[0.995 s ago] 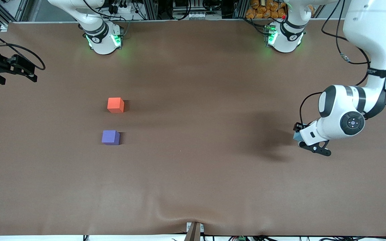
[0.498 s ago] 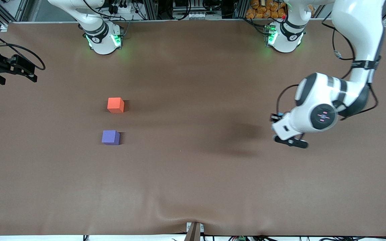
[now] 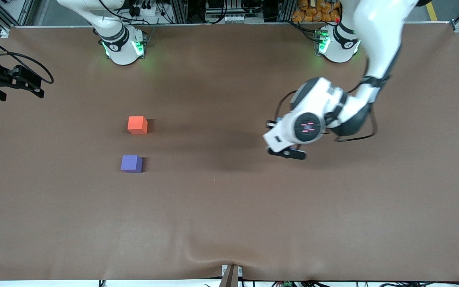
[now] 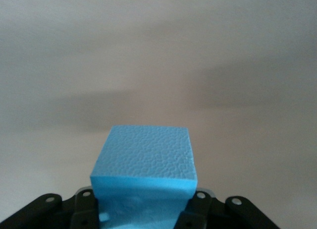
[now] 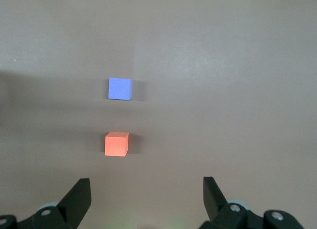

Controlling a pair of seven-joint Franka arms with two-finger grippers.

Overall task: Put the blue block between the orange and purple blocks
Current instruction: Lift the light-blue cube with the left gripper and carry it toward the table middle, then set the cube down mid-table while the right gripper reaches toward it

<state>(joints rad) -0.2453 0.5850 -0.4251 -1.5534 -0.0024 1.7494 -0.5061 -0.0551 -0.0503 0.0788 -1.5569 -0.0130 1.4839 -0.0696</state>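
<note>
The blue block (image 4: 143, 162) fills the left wrist view, and my left gripper (image 4: 143, 211) is shut on it, a black finger against each side. In the front view the left gripper (image 3: 280, 140) hangs over bare table toward the left arm's end, its hand hiding the block. The orange block (image 3: 137, 124) and the purple block (image 3: 131, 163) rest on the table toward the right arm's end, the purple one nearer the front camera, with a gap between them. My right gripper (image 5: 146, 199) is open high over the orange block (image 5: 117, 143) and purple block (image 5: 120, 88).
The brown table cover (image 3: 229, 207) shows a wrinkle at its front edge. My black right gripper shows at the front view's edge at the right arm's end. Both arm bases (image 3: 122, 46) stand along the back edge.
My left arm has carried the blue block from near the left arm's end of the table toward the middle, closer to the orange and purple blocks. The right gripper has not moved.
</note>
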